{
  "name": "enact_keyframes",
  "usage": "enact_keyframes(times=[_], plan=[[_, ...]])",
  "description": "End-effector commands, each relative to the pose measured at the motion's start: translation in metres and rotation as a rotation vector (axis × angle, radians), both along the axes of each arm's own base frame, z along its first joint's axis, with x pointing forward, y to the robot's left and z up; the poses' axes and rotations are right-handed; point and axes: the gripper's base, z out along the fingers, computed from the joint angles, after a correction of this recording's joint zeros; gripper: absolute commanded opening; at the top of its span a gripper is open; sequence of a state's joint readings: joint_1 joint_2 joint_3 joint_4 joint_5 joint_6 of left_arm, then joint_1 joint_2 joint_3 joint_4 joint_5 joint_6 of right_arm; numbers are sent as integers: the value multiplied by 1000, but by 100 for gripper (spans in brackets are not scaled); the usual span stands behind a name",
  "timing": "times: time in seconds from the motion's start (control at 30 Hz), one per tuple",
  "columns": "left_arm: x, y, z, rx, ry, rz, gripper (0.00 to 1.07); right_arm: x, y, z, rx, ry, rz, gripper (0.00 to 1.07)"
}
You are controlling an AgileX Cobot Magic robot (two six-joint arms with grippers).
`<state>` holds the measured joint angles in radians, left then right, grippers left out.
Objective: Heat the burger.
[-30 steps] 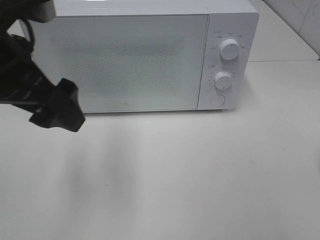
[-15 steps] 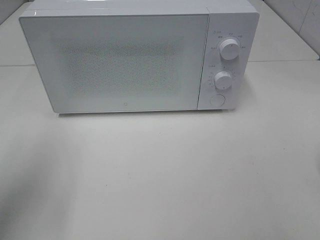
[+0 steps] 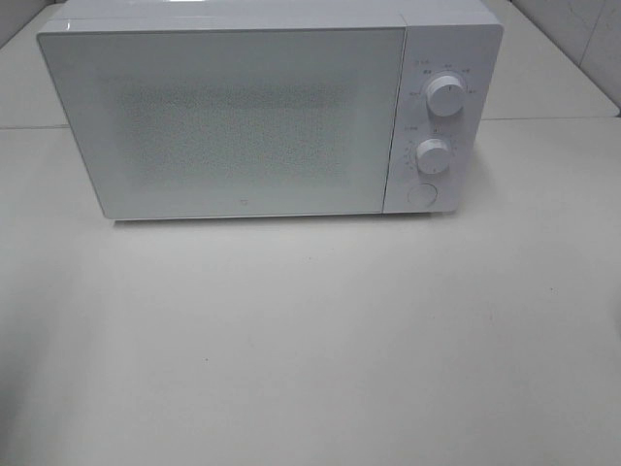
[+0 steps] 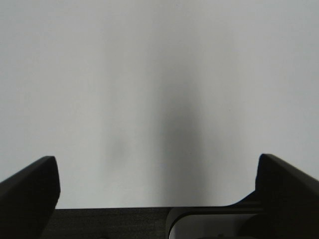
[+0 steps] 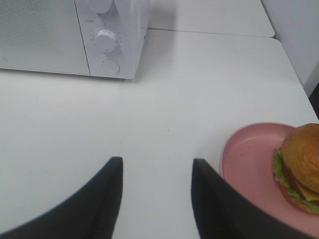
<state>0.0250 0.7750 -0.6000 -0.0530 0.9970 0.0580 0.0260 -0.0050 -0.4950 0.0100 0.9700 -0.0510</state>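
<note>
The burger [image 5: 301, 167], with lettuce and cheese under a brown bun, lies on a pink plate [image 5: 249, 164] in the right wrist view; neither appears in the high view. My right gripper [image 5: 157, 164] hovers over bare table beside the plate, open, with nothing between its dark fingers. The white microwave [image 3: 252, 107] stands at the back of the table with its door shut, also visible as the microwave [image 5: 50, 35] ahead of the right gripper. My left gripper [image 4: 157, 164] is open wide above plain white table and holds nothing. Neither arm shows in the high view.
The microwave's panel carries an upper knob [image 3: 445, 95], a lower knob [image 3: 434, 155] and a round button [image 3: 421, 194]. White tabletop [image 3: 310, 340] stretches in front of the microwave. A table seam and wall lie at the far right.
The left arm, which stood in front of the microwave's left edge a second ago, has drawn back out of the high view. Nothing else has moved.
</note>
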Motion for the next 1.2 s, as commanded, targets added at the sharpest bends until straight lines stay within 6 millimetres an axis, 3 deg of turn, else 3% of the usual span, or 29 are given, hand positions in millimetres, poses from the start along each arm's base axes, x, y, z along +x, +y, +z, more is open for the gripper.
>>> enact_keyframes(times=[0.03,0.2,0.63,0.9,1.2], plan=[[-15,4,2,-16,14,67,100,-4,0,1,4,-34,-11,46],[-31,3,6,-29,16,112,100,-4,0,1,4,-34,-11,46],[-75,6,24,27,-261,126,100,-4,0,1,4,-34,-11,46],[-82,4,10,13,-327,132,100,-4,0,1,4,-34,-11,46],[-108,3,13,18,-498,132,100,-4,0,1,4,-34,-11,46]])
